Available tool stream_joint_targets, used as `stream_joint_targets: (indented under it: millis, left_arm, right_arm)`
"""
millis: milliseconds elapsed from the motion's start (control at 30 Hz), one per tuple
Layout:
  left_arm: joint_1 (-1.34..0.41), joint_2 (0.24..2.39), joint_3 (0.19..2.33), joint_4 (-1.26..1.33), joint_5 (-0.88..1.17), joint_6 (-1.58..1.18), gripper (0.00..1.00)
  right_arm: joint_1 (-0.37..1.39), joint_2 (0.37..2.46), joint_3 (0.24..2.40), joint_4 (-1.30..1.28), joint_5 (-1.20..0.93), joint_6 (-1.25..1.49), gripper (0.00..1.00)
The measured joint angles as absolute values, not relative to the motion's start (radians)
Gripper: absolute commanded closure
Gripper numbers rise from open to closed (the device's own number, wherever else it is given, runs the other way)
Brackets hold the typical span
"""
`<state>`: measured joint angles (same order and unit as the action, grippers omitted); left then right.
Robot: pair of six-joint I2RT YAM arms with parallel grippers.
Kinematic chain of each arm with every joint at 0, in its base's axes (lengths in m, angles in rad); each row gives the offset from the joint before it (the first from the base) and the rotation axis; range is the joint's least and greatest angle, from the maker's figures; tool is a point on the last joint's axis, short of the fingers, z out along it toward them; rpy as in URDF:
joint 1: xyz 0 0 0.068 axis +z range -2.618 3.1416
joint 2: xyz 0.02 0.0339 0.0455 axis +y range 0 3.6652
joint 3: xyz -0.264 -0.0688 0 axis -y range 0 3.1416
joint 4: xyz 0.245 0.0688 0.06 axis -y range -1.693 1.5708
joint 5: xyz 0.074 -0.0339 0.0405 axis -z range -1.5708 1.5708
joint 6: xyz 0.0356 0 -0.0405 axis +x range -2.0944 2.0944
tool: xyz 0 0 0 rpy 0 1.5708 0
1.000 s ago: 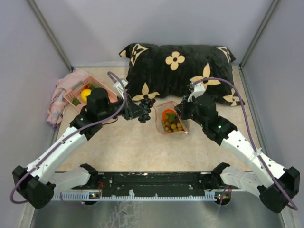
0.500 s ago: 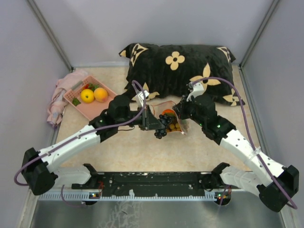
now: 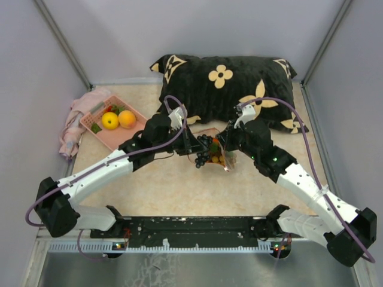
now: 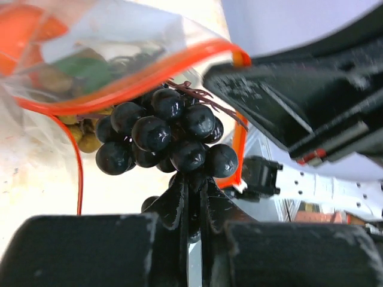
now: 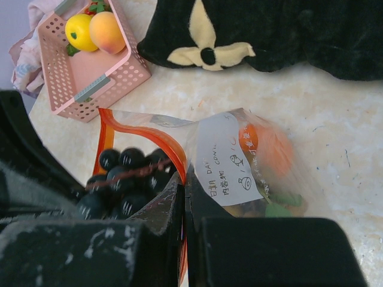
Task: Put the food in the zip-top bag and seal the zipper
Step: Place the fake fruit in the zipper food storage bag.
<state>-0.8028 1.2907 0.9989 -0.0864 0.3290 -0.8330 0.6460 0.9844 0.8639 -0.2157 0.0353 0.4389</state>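
The clear zip-top bag (image 3: pixel 222 156) lies mid-table with its mouth held open. My right gripper (image 3: pixel 229 142) is shut on its red-orange zipper strip (image 5: pixel 143 134). Inside the bag (image 5: pixel 239 155) are an orange fruit (image 5: pixel 272 146), tan-brown balls and a green leaf. My left gripper (image 3: pixel 194 148) is shut on the stem of a black grape cluster (image 3: pixel 206 149). It holds the grapes (image 4: pixel 167 134) at the bag's mouth, just under the zipper (image 4: pixel 119 95). The grapes also show in the right wrist view (image 5: pixel 119 179), inside the orange rim. A yellow fruit (image 3: pixel 109 120) and an orange fruit (image 3: pixel 127 118) sit in the pink basket.
The pink basket (image 3: pixel 119 139) stands at the far left, with a pink cloth (image 3: pixel 75 128) beside it. A black pillow with cream flowers (image 3: pixel 227 84) lies along the back, just behind the bag. Grey walls close in the table on three sides.
My left arm has carried the grape cluster rightwards from near the basket to the bag's mouth. My right gripper has kept its hold on the bag's edge.
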Motion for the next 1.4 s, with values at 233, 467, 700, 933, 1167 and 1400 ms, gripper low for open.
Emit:
stream_joint_targets:
  millis: [233, 467, 700, 933, 1167, 1400]
  left_arm:
    - [-0.788, 1.364, 1.117, -0.225, 0.198, -0.896, 1.00]
    - [-0.784, 1.382, 1.139, -0.240, 0.175, -1.005, 1.00]
    - [-0.783, 1.382, 1.138, -0.223, 0.166, -1.058, 1.00]
    - [-0.791, 1.406, 1.095, -0.210, 0.120, -1.057, 0.97]
    - [-0.818, 1.474, 1.102, -0.273, -0.040, -0.976, 0.83]
    - [-0.831, 1.515, 1.134, -0.277, -0.107, -0.911, 0.75]
  right_arm:
    - [0.666, 0.984, 0.864, -0.209, 0.036, 0.442, 1.00]
    - [0.698, 0.985, 0.864, -0.208, 0.039, 0.443, 1.00]
    - [0.711, 0.985, 0.863, -0.207, 0.043, 0.448, 1.00]
    - [0.714, 0.984, 0.863, -0.200, 0.048, 0.451, 1.00]
    - [0.714, 0.976, 0.861, -0.197, 0.054, 0.457, 1.00]
    - [0.714, 0.963, 0.836, -0.180, 0.060, 0.466, 1.00]
